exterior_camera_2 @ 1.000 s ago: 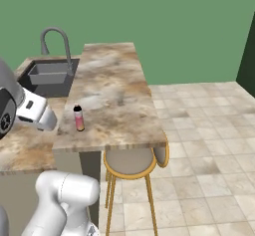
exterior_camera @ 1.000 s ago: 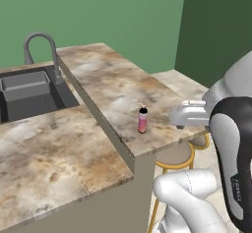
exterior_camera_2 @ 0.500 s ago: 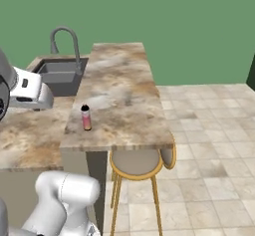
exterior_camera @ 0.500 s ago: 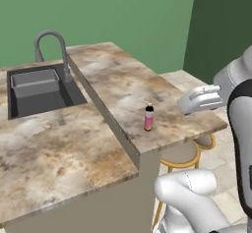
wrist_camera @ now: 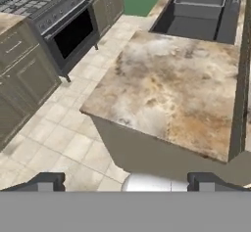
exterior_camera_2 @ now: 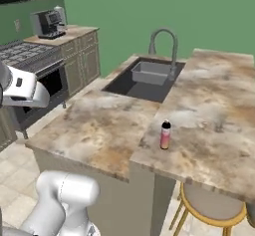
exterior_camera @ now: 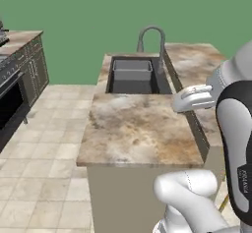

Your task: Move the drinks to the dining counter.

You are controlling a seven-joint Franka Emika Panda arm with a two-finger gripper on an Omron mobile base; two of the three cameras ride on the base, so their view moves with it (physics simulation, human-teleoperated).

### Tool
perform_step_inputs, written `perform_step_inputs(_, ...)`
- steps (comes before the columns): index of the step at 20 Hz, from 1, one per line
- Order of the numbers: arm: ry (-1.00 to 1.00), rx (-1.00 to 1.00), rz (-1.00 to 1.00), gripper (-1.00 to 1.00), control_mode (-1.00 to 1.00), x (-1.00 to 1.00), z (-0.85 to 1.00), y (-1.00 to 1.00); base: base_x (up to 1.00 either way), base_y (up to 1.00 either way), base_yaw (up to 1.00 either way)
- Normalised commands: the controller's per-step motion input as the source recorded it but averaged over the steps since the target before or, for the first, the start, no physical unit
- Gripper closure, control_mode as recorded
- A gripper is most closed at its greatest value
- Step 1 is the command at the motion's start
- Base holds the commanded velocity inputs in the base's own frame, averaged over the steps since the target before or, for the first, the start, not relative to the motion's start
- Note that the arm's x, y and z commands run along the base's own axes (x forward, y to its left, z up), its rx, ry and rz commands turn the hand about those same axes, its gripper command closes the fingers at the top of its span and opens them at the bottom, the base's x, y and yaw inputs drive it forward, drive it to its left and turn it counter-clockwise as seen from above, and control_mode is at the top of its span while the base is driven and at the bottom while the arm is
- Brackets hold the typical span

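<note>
On the raised dining worktop (exterior_camera_2: 219, 125), near its inner edge, the pink bottle (exterior_camera_2: 165, 135) is seen upright. The hand (wrist_camera: 125, 182) is spread wide, empty, short of the lower worktop (wrist_camera: 176, 91).

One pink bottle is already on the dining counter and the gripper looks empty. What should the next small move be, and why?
Probably keep turning the base toward the rest of the kitchen to look for the other drinks. The pink bottle stands upright on the dining counter, and the gripper is open, holding nothing. No other bottle shows on the lower counter or around the sink.
</note>
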Motion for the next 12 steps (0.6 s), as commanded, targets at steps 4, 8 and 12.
perform_step_inputs(4, 0.00, 0.00, 0.00, -1.00, 1.00, 0.00, 0.00, 0.00, 0.00, 0.00, 1.00)
perform_step_inputs(8, 0.00, 0.00, 0.00, -1.00, 1.00, 0.00, 0.00, 0.00, 0.00, 0.00, 1.00)
perform_step_inputs(12, 0.00, 0.00, 0.00, -1.00, 1.00, 0.00, 0.00, 0.00, 0.00, 0.00, 1.00)
